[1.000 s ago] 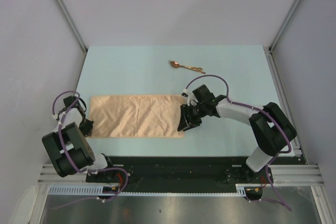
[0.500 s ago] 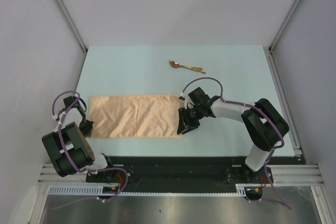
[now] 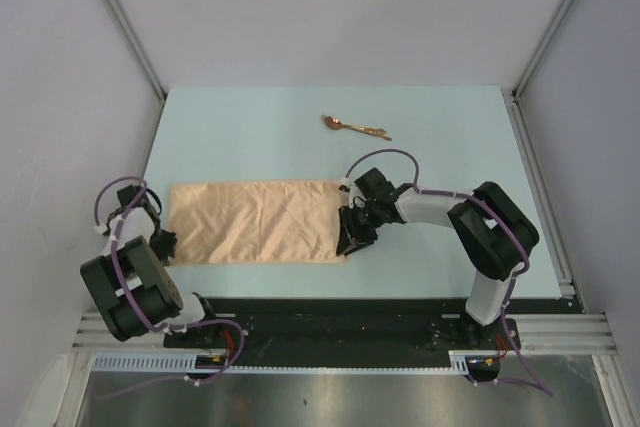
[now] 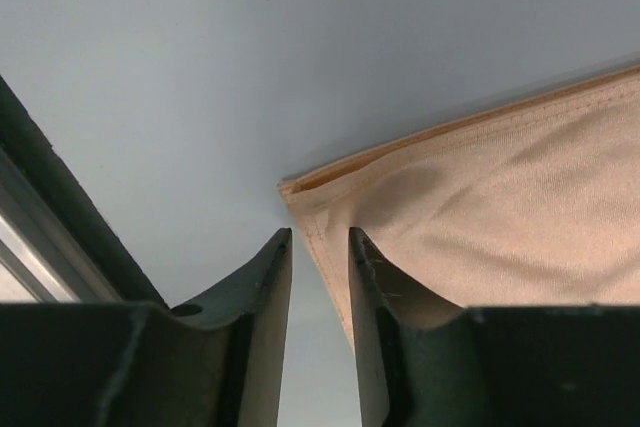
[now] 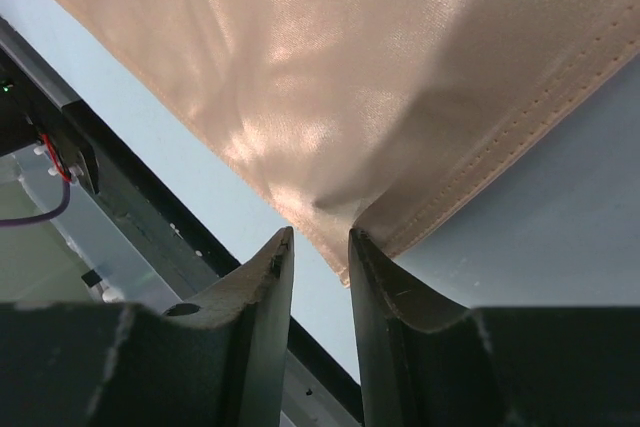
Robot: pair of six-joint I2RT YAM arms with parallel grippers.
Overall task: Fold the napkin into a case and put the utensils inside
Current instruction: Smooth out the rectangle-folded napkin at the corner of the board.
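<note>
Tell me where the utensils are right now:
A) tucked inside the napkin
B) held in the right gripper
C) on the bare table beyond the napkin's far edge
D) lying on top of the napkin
C: in the top view the utensils lie on the table past the far edge of the napkin, clearly apart from the cloth.

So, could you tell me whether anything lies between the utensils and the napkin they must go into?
Nothing visible does; only bare table separates the utensils from the far edge of the napkin.
</note>
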